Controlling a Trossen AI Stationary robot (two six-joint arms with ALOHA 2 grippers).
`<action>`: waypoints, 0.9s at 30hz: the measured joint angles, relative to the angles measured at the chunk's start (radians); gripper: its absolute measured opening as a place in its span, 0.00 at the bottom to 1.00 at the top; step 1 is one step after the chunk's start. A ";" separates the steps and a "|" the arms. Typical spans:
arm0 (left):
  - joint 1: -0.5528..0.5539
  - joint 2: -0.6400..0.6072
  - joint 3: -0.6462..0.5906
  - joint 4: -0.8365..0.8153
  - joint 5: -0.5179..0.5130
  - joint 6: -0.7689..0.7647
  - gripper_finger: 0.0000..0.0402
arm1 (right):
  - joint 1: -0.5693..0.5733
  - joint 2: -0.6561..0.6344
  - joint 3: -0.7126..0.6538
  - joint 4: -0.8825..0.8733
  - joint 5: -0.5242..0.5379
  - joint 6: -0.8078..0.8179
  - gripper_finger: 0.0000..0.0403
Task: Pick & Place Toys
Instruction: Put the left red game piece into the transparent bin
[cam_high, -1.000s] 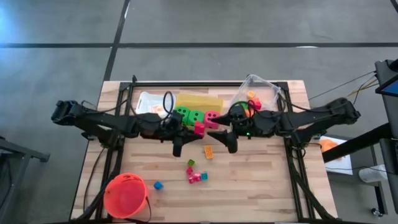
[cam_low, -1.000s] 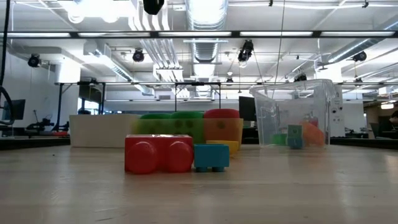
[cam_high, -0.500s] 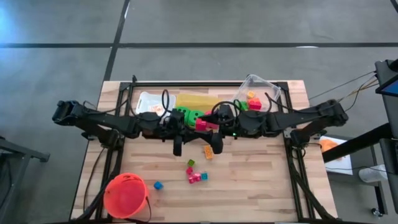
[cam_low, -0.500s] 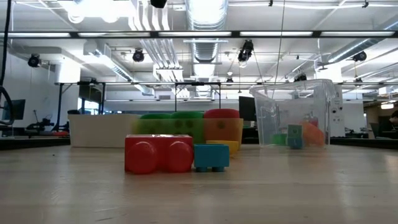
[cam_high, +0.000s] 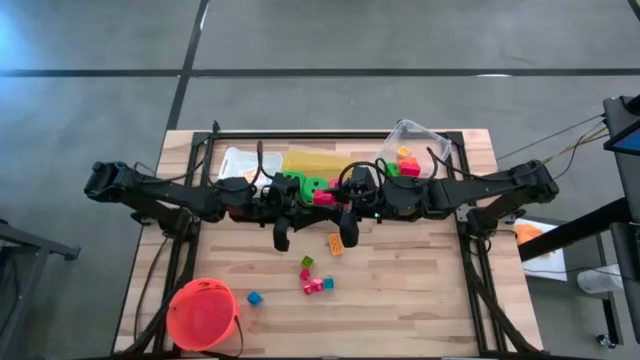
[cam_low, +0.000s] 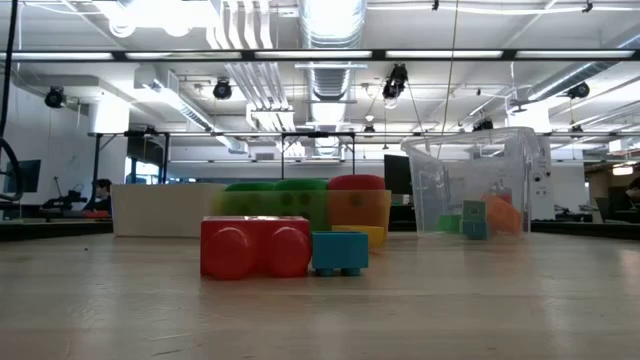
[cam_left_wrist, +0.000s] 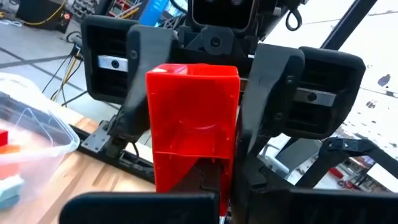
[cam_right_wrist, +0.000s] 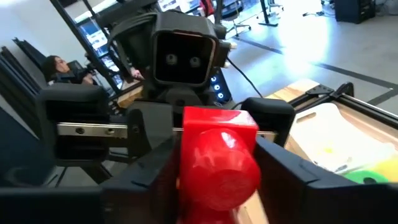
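Observation:
Above the table's middle, a red block (cam_high: 323, 198) hangs level between my two grippers, which face each other. My left gripper (cam_high: 306, 198) is shut on one end of it and my right gripper (cam_high: 338, 197) on the other. The block's hollow underside (cam_left_wrist: 194, 130) faces the left wrist camera. Its round stud (cam_right_wrist: 219, 163) faces the right one. Two green dice (cam_high: 302, 184) sit just beyond the grippers. Loose small blocks (cam_high: 315, 284) and an orange piece (cam_high: 335, 243) lie on the wood nearer the front. My left gripper holds the red block's open end (cam_left_wrist: 186, 183), coming level from the table's left. Its own fingers (cam_left_wrist: 143, 208) cover the place of contact, so the kind of hold does not show. The block is lifted clear of the table. My right gripper pinches the block's two side faces (cam_left_wrist: 233, 99) between its fingers (cam_left_wrist: 268, 99), at the stud end. It comes level from the table's right, along the block.
A white bin (cam_high: 240, 165), a yellow bin (cam_high: 322, 162) and a clear bin (cam_high: 418, 150) holding a few blocks stand along the far edge. An orange-red bucket (cam_high: 203, 313) stands at the near left corner. A blue block (cam_high: 254, 298) lies beside it.
My right gripper has moved toward the table's left, up to my left gripper. Its fingers now lie on the sides of the red block, which they stood clear of before. The block has stayed in my left gripper, clear of the table.

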 joint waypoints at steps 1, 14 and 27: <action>0.000 0.000 0.000 0.004 0.000 0.000 0.00 | 0.000 0.000 0.001 0.004 -0.002 0.000 0.42; 0.000 0.000 0.000 0.014 0.012 -0.012 0.03 | -0.001 -0.003 0.014 0.004 -0.042 -0.062 0.31; -0.001 -0.001 0.000 -0.001 0.027 -0.065 0.53 | -0.002 -0.003 0.014 -0.010 -0.053 -0.095 0.31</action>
